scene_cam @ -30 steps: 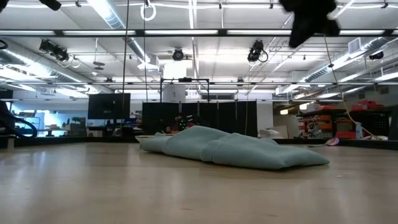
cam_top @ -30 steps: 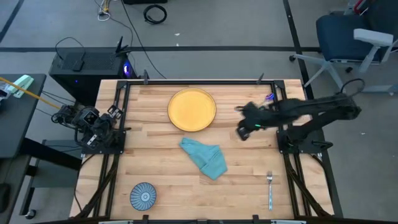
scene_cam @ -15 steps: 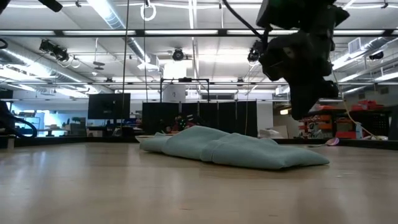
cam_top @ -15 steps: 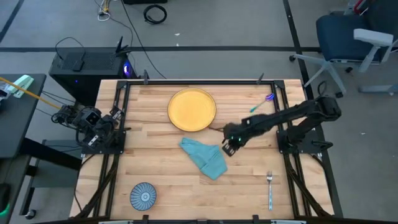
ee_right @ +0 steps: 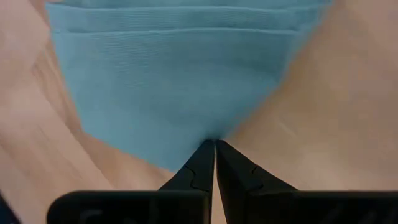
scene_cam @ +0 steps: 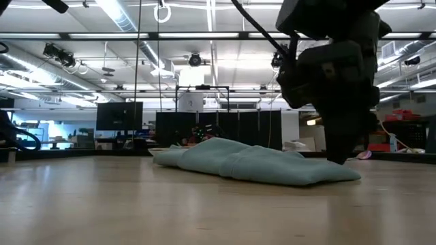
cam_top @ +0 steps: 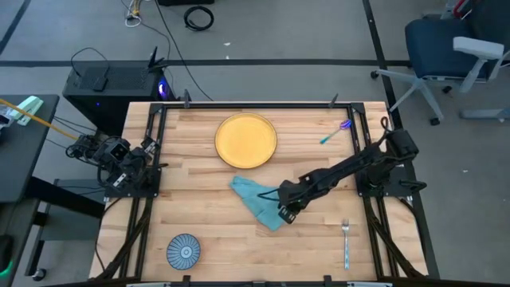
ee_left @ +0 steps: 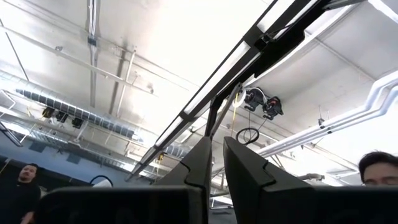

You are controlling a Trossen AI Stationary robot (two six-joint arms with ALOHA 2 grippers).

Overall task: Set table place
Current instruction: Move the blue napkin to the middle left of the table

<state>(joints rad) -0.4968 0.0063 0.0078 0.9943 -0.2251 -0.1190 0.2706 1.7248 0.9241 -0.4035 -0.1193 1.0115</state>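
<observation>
A teal cloth (cam_top: 261,201) lies crumpled on the middle of the wooden table (cam_top: 199,199); it also shows in the low view (scene_cam: 252,163). My right gripper (cam_top: 285,214) is low over the cloth's near right corner, fingers shut; in the right wrist view its tips (ee_right: 214,143) meet the cloth's edge (ee_right: 186,93). A yellow plate (cam_top: 246,140) rests flat at the far middle. My left gripper (ee_left: 216,149) is slightly open and empty, parked at the table's left edge (cam_top: 119,163), pointing up at the ceiling. My right gripper's shut fingertips (ee_right: 205,152) touch the cloth at the pointed edge of its near right corner (ee_right: 211,134), coming slanting down from the table's right side. Whether any cloth lies between the fingers, I cannot tell. The cloth lies slack on the table.
A blue patterned bowl (cam_top: 184,250) stands at the near left. A fork (cam_top: 346,241) lies at the near right. A small green and purple utensil (cam_top: 335,132) lies at the far right. A black rail frame (cam_top: 151,159) edges the table.
My right gripper has swung from high over the far right, beside the plate, toward the table's near edge and left, and has come down to the cloth's near right corner. The cloth has kept its shape and place.
</observation>
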